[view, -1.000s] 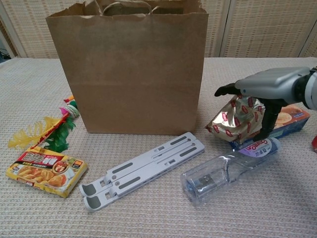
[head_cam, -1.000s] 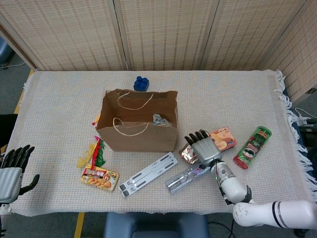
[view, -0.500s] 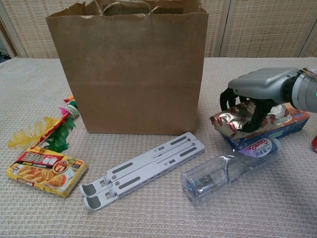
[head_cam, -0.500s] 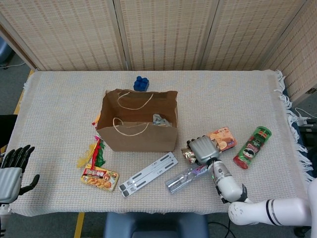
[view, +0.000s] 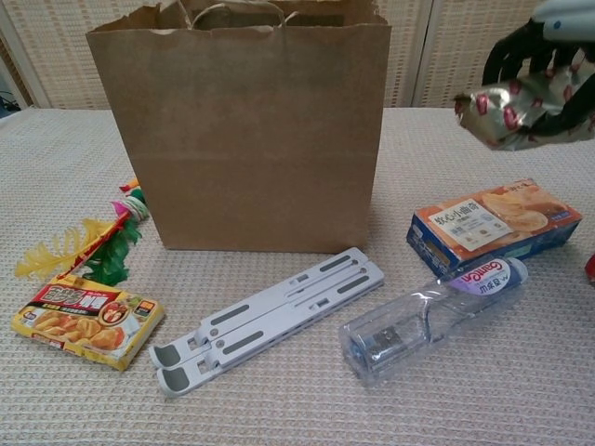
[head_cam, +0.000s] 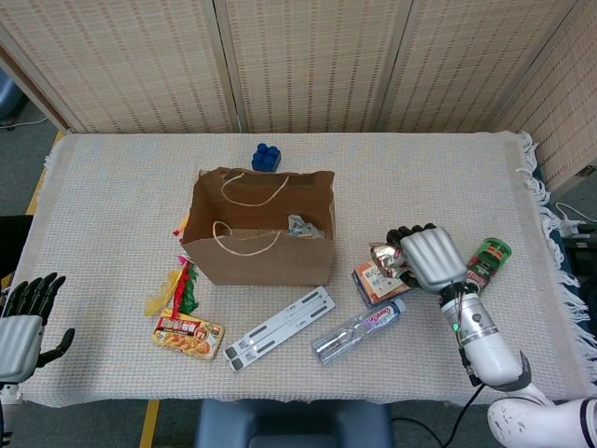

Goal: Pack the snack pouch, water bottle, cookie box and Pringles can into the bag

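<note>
Right hand (head_cam: 431,259) is up off the table w/ fingers curled round the crinkly silver-and-red foil snack pouch (view: 513,113), pouch fully lifted, hanging above the orange-and-blue cardboard cookie box (view: 493,226). Left hand (head_cam: 20,327) sits at the near-left table edge, well apart from everything, fingers spread, holding nothing. Brown paper bag w/ rope handles (head_cam: 261,229) stands upright mid-table, mouth open, something pale visible inside. Clear plastic water bottle (view: 429,319) lies on its side just in front of the cookie box, touching or nearly so. Green Pringles can (head_cam: 487,260) lies on the cloth, partly hidden behind the right hand. Grey folding laptop stand (view: 267,318) lies flat in front of the bag. Flat yellow snack packet (view: 86,319) lies near left, beside a yellow-green feathery toy (view: 91,247). Blue block (head_cam: 267,157) sits behind the bag.
</note>
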Robot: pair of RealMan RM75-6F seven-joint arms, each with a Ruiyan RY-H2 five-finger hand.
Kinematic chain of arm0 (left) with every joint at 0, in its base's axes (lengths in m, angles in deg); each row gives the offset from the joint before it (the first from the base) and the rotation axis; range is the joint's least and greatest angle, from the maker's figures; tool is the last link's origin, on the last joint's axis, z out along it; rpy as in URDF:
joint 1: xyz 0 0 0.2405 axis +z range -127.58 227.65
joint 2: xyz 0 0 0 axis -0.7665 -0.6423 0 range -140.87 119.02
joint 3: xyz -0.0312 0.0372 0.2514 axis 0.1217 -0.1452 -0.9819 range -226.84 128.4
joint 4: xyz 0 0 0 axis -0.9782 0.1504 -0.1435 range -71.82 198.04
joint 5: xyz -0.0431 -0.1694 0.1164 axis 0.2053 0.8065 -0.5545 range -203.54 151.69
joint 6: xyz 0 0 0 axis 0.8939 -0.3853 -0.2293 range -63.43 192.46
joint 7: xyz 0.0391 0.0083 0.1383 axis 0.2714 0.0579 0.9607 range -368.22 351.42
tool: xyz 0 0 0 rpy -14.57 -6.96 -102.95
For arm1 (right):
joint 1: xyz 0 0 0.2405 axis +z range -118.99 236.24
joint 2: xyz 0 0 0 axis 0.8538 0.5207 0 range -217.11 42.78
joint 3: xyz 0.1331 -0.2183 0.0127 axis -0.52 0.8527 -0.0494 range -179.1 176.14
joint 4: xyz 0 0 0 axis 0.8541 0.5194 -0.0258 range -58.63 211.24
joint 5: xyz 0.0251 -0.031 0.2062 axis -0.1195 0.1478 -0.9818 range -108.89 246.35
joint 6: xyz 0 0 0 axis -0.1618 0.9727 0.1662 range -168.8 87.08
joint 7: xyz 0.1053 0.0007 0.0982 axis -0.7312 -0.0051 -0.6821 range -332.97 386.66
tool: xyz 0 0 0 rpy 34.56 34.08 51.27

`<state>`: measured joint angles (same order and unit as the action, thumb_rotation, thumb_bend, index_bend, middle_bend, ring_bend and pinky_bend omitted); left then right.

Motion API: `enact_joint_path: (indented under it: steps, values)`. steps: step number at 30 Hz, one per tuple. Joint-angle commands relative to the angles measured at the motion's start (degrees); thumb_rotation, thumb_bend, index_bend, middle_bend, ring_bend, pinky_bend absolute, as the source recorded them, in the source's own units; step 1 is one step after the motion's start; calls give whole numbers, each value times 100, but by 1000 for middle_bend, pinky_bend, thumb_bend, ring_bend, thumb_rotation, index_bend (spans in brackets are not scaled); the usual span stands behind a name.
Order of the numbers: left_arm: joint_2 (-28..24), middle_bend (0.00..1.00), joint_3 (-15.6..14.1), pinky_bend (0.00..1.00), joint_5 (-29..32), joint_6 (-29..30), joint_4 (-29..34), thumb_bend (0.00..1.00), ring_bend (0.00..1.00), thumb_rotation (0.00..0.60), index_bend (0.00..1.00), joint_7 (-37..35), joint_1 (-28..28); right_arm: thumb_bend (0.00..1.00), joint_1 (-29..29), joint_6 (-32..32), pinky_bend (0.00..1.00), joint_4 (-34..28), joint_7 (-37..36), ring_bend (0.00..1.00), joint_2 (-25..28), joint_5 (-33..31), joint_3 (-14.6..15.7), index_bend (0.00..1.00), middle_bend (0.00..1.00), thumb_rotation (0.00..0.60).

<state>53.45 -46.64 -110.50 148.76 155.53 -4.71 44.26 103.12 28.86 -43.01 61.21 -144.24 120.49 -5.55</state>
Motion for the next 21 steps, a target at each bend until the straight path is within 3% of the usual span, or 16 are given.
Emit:
enact_joint_path:
  steps: [1,7,14,21]
  values:
    - [6,0,4,0,8,5,6,354,0,600,0,17,3,375,-67,436,681,-474,-396,590,633,284,-655,605,546,600]
    - [6,0,4,0,9,5,9,355,0,600,0,3,5,375,503,717,680,-664,204,590,429,-247,-1423,605,546,600]
    - [12,0,9,0,10,1,-17,356,0,600,0,-11,0,375,1561,1131,678,-469,1278,589,-667,-1287,-2093,597,547,600]
    - [-1,0,3,0,-8,-13,-43,356,0,600,0,-95,-6,375,2376,1504,669,58,2064,585,-1842,-1884,-2178,586,546,600]
